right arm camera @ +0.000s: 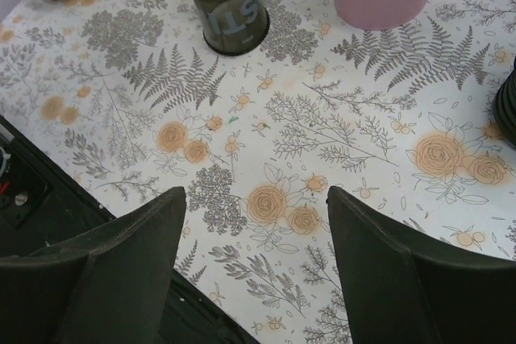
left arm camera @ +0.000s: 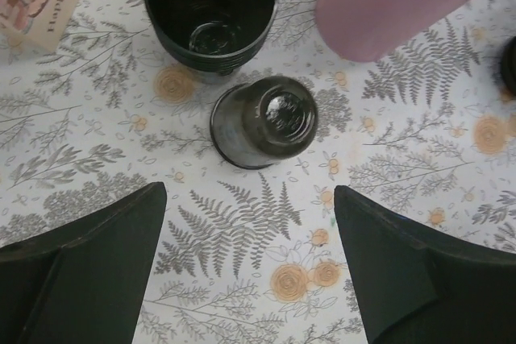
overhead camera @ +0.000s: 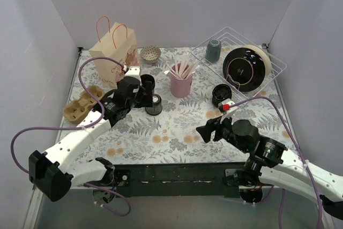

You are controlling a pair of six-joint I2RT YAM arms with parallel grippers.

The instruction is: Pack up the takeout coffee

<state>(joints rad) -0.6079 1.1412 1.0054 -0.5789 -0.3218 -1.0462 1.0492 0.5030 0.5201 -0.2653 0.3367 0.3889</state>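
A stack of black lids stands right of centre in front of the wire rack. Only its edge shows in the right wrist view (right arm camera: 508,106) and in the left wrist view (left arm camera: 509,62). My left gripper (overhead camera: 141,97) is open and empty (left arm camera: 250,199), just short of an upturned dark glass (left arm camera: 264,122), far left of the lids. My right gripper (overhead camera: 207,131) is open and empty (right arm camera: 256,195), hovering over the cloth near the front, a little in front and left of the lids.
A lidless black cup (overhead camera: 148,83) stands behind the upturned glass (overhead camera: 154,104). A pink cup of sticks (overhead camera: 181,82) is in the middle. A paper bag (overhead camera: 114,53) and a small bowl (overhead camera: 150,53) stand at the back left, a cardboard cup carrier (overhead camera: 82,103) at the left. The wire rack (overhead camera: 274,60) holds a grey-blue tumbler (overhead camera: 213,50) and a black plate (overhead camera: 245,68).
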